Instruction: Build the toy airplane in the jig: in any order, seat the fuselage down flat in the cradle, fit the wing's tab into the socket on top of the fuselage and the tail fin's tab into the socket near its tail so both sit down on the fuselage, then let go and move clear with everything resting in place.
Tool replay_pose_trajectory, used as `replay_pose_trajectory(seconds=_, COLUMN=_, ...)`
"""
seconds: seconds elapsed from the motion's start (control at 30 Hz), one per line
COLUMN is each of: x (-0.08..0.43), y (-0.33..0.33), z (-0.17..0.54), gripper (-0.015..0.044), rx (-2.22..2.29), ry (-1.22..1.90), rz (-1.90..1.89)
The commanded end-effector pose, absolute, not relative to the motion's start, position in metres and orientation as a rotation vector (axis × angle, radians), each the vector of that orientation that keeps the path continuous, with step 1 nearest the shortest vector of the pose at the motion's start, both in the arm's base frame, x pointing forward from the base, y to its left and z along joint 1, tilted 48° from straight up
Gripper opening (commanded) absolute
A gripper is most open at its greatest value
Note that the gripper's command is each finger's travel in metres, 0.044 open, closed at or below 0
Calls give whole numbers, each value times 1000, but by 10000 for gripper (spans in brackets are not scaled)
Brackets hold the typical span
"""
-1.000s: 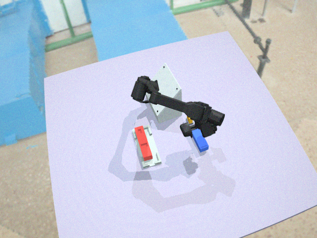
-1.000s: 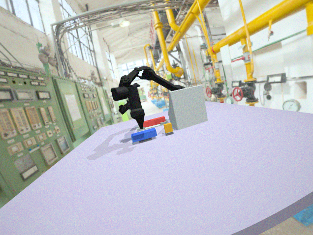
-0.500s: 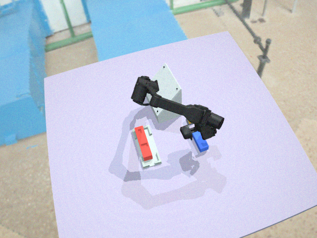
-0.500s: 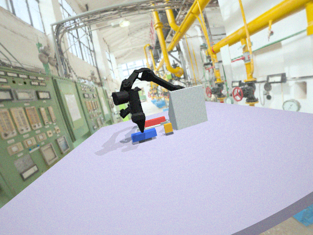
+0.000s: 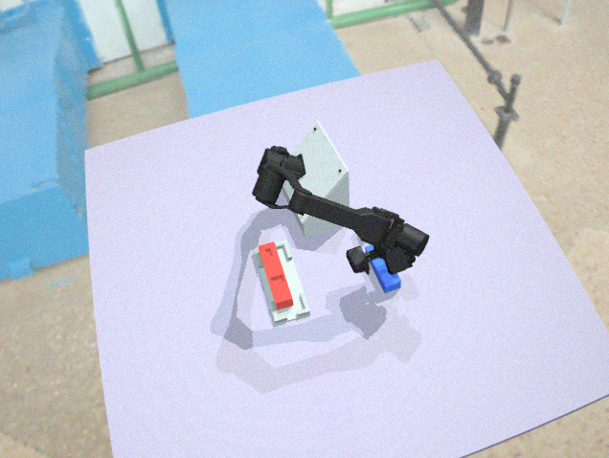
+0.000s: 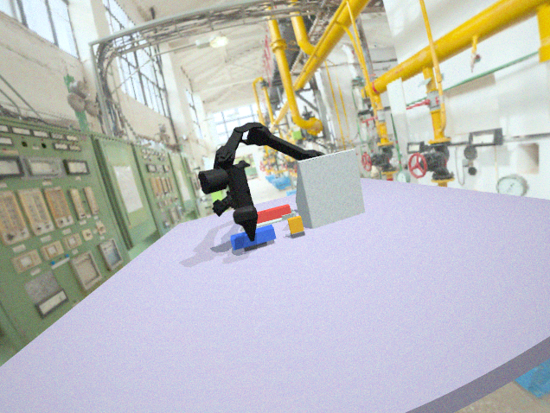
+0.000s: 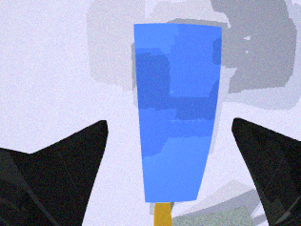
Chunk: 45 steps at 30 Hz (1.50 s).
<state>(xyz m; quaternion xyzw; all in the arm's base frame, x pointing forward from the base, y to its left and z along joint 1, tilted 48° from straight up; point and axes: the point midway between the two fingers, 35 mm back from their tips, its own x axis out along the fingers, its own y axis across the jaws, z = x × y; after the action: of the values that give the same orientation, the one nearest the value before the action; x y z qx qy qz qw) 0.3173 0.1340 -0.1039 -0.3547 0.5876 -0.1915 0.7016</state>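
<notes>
Between the two spread, empty fingers of the black claw (image 5: pixel 376 265) (image 6: pixel 252 237) (image 7: pixel 170 124) lies the blue block-shaped wing (image 5: pixel 385 274) (image 6: pixel 255 239) (image 7: pixel 176 113), lengthwise, with a gap on either side in the wrist view. It looks light and stiff, probably smooth rather than fragile, so a square pinch across its narrow width, near the middle, should carry it level; a grip towards one end could let it tip. The exterior view shows a small grey holder beneath it; the wing's tab wants keeping unbent and unscraped

Just past one end of the wing stands the small yellow tail fin (image 6: pixel 295 225) (image 7: pixel 163 215), close enough that a finger swinging that way might knock it. Farther off, the red bar-shaped fuselage (image 5: pixel 275 275) (image 6: pixel 273 213) lies along the pale green jig (image 5: pixel 294 283), its sockets facing up; whether it is fully seated cannot be told. The tall grey slanted block (image 5: pixel 322 162) (image 6: pixel 331 188) crowds the arm's side, while the tabletop (image 5: pixel 467 320) (image 6: pixel 310 310) (image 7: pixel 43 61) away from it offers easier room for lifting and crossing
</notes>
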Motion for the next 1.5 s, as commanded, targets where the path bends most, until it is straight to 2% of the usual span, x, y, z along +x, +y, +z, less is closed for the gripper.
replay_pose_trajectory(seconds=0.0, x=317, y=125, z=-111, gripper=440, rx=-802, ry=1316, rz=-433)
replay_pose_trajectory(seconds=0.13, x=318, y=123, z=-113, gripper=440, rx=-802, ry=1316, rz=-433)
replay_pose_trajectory(seconds=0.47, x=318, y=123, z=-113, gripper=177, rx=-802, ry=1316, rz=-433)
replay_pose_trajectory(seconds=0.67, x=318, y=123, z=-113, gripper=138, rx=-802, ry=1316, rz=-433)
replay_pose_trajectory(seconds=0.83, x=319, y=130, z=-110, gripper=6, rx=-795, ry=1311, rz=-413)
replay_pose_trajectory(seconds=1.47, x=313, y=172, z=-78, gripper=0, rx=-783, ry=1310, rz=-385)
